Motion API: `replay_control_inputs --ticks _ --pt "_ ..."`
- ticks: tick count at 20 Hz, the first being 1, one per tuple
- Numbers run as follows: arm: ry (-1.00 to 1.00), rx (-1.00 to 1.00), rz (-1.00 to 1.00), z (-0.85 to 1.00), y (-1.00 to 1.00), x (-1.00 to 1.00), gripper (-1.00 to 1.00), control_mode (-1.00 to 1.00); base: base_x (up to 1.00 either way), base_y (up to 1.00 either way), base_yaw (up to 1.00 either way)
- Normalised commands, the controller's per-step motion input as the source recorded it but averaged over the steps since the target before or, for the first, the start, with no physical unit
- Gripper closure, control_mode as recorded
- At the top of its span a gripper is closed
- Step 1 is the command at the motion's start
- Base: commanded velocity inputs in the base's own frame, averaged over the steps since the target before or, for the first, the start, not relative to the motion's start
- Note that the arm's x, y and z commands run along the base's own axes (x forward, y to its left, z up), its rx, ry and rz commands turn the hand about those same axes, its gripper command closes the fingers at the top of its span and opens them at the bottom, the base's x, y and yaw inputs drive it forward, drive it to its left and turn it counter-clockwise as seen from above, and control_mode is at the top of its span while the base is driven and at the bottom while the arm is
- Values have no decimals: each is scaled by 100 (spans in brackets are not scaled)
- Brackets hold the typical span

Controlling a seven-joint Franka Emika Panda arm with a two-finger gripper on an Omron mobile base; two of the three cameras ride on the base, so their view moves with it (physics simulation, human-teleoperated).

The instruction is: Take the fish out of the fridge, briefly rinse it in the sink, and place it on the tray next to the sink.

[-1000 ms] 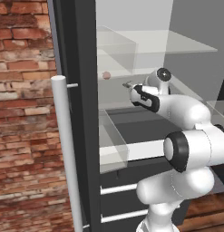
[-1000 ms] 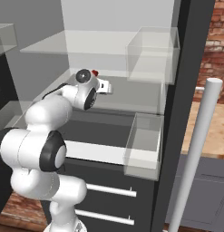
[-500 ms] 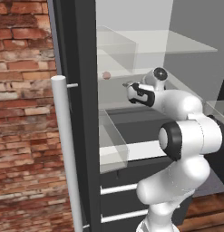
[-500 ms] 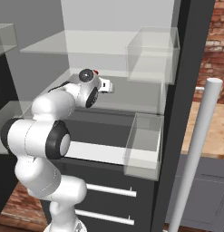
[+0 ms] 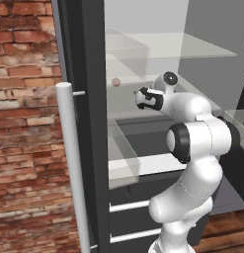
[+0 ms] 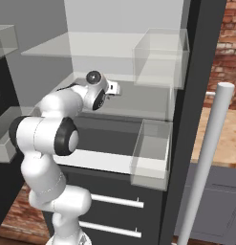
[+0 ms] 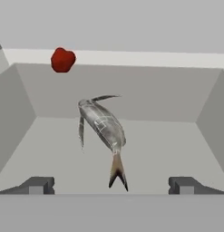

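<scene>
Reaching into the open fridge (image 5: 86, 59) at middle-shelf level, gripper (image 7: 111, 185) with jaws spread wide, one dark fingertip (image 7: 37, 185) at the lower left of the hand view and the other at the lower right, nothing between them but the fish's tail and bare shelf floor. Lying ahead on that pale floor: the fish (image 7: 102, 123), silvery-grey, head toward the far wall, dark forked tail pointing back at the gap between the fingertips, just reaching into their line and untouched. Slanted across the hand view rather than square to the jaws. Fins thin and faint; how much of the belly meets the floor, hard to tell.

Beyond the fish, up against the far wall: a small red ball (image 7: 63, 60), well apart from it; seen again as a dim pinkish dot (image 5: 116, 82) through the glass in the left base view, colour washed out there.

From the base cameras, gripper (image 5: 142, 98) largely masked by the wrist and forearm; fingers not separable in the left view, and from the right base view just a pale stub (image 6: 113, 88) past the dark wrist joint. Fish hidden behind the arm in both base views. Clear glass shelves (image 6: 91, 45) and door bins (image 6: 150, 153) hard to trace, edges only as faint lines. Silver bar handle (image 5: 74, 168) of the door cut off at the bottom edge of both base views
</scene>
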Motion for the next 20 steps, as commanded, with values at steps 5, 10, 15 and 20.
replay_control_inputs --ticks 5,10,15,20 --pt "0 0 0 -7 0 17 -100 -100 0 0 0" --pt "0 0 0 -17 0 7 -100 -100 0 0 0" --pt "0 0 0 -27 0 0 -100 -100 0 0 0" --pt "0 0 0 -11 0 1 -100 -100 0 0 0"
